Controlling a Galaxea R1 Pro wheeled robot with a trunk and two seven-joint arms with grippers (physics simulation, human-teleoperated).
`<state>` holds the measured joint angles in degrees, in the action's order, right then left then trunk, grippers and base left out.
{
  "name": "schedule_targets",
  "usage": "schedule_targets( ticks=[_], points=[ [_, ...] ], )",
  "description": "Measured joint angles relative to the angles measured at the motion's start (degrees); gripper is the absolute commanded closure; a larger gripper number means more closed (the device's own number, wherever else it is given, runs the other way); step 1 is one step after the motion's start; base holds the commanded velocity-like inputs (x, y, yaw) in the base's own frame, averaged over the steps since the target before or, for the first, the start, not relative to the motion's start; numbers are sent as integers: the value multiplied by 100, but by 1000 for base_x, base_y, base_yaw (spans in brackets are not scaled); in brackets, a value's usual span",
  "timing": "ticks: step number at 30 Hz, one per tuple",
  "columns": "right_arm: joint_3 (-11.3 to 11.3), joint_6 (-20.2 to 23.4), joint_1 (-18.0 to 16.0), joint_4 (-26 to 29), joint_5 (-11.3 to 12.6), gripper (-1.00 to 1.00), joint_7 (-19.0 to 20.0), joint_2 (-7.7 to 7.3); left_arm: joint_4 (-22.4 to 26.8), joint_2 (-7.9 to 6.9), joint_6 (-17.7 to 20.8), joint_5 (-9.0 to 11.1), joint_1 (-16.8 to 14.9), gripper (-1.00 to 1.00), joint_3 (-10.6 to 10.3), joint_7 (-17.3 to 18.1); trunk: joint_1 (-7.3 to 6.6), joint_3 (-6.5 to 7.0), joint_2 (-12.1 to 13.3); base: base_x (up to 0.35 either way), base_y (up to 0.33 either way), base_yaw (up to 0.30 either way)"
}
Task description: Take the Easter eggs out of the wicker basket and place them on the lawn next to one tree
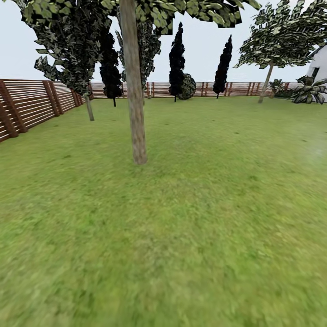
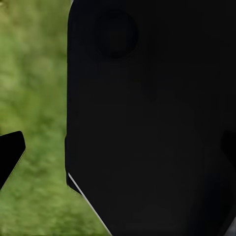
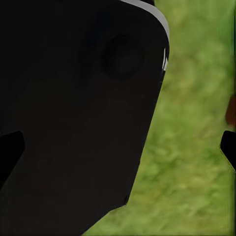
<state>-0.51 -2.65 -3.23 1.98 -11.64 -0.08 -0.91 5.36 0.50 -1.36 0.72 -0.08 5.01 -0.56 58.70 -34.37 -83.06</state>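
Observation:
A tree with a thick pale grey-beige trunk (image 1: 134, 91) rises from the lawn (image 1: 204, 218) a short way ahead, left of centre in the head view. The three Easter eggs and the wicker basket are out of view. In the left wrist view my left gripper (image 2: 118, 152) is open, one black fingertip (image 2: 10, 157) against grass and a black part of the robot's body behind the gap. In the right wrist view my right gripper (image 3: 118, 150) is open too, its fingertips (image 3: 229, 147) far apart, with nothing held between them.
A brown slat fence (image 1: 27, 106) runs along the left and the far side. Two more pale-trunk trees (image 1: 89, 106) (image 1: 265, 88) stand farther off, with black-foliaged trees (image 1: 176, 59) and a round bush (image 1: 187, 86) by the back fence. A white building (image 1: 320, 63) and leafy plants (image 1: 309, 91) are far right.

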Motion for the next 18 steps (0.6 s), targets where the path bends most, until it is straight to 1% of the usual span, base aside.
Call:
schedule_targets(
  ticks=[18],
  points=[
    [0,0,0,0,-6,-100,0,4,0,-1,0,0,0,-100,2,0,0,0,0,326,0,0]
  ],
)
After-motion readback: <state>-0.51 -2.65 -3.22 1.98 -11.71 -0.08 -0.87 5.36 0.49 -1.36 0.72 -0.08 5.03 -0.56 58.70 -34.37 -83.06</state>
